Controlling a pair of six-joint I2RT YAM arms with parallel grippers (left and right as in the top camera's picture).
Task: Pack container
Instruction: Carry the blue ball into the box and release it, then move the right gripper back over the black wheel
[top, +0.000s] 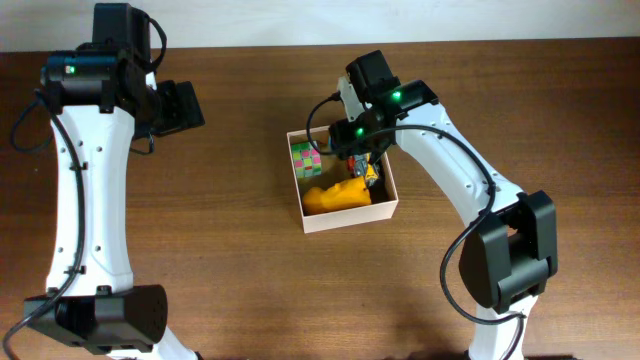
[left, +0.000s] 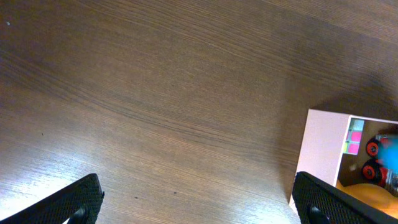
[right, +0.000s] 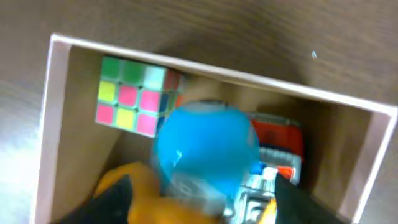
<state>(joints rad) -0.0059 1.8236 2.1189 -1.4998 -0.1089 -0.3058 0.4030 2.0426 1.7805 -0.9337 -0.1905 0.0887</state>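
Container (top: 350, 218): centre of the overhead frame, on table (top: 240, 280); white walls, tan inside.
Contents: cube (top: 305, 158), upper left corner; yellow item (top: 338, 196), lower part; red-and-white piece (right: 280, 134), right side.
Blue round item (right: 205, 149): blurred, middle of the right wrist frame, above the contents; seemingly clear of both fingers (right: 115, 199).
Right gripper (right: 202, 196): over the container's upper right part, fingers spread wide.
Left gripper (top: 182, 106): upper left of the overhead frame, well apart from the container, over bare table, fingers spread wide.
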